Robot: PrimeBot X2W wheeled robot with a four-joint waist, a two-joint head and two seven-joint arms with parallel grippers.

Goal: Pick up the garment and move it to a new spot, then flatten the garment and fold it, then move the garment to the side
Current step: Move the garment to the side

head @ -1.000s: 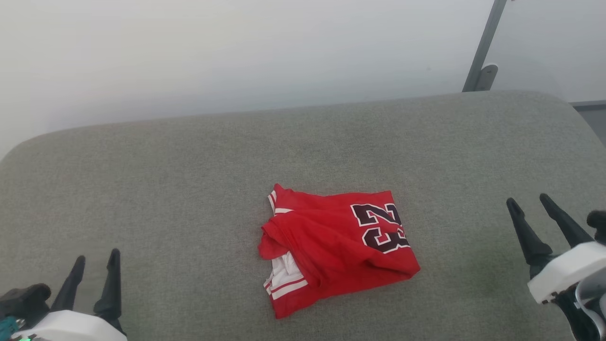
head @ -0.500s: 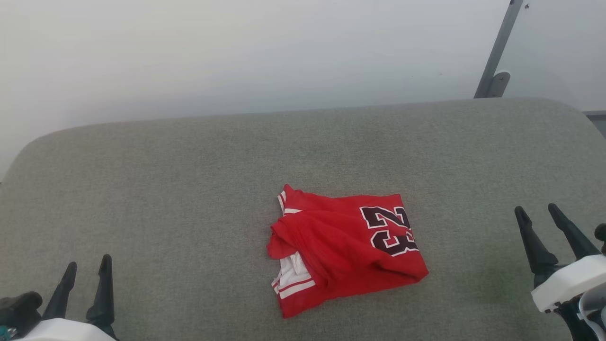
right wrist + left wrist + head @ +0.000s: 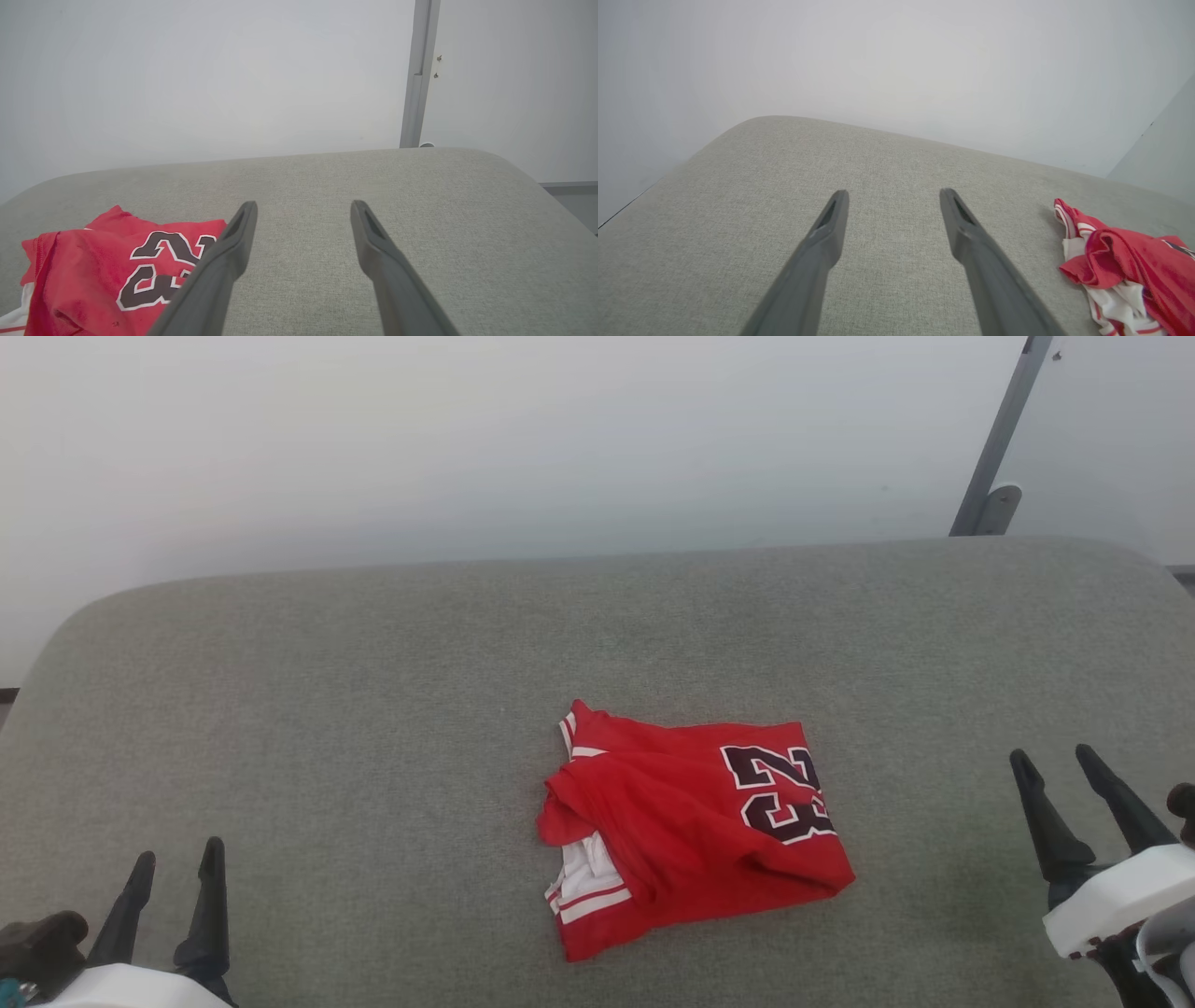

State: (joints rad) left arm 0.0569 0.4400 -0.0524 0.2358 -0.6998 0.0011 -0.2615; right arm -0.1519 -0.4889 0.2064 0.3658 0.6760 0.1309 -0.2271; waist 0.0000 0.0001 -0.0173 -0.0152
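Leftmost, the left end effector (image 3: 179,854) hovers low over the near left part of the grey fabric cushion (image 3: 373,709), its two dark fingers spread apart and grasping nothing; the left wrist view shows bare fabric between and ahead of the left end effector (image 3: 893,193). The cushion's rounded left corner curves off beyond it toward the pale wall (image 3: 467,448), with open fabric on every side.

Toward the middle, a little right of centre and closer to the near side than to the wall, lies the red jersey (image 3: 691,821), loosely folded into a rumpled packet. A white sleeve with red-striped trim pokes out at its lower left corner, and a black, white-outlined "23" sits on its upper face near the right edge. Nothing rests on or against it, and bare cushion surrounds it. In the left wrist view the jersey (image 3: 1125,261) sits well off to the right of the fingers.

Further right, the right end effector (image 3: 1053,756) hangs released and empty, well apart from the jersey, with clear fabric between them. Its own camera shows the jersey (image 3: 93,266) to the left of the right end effector (image 3: 303,205).

Behind the cushion's far right corner a grey metal post (image 3: 1004,439) rises along the wall.
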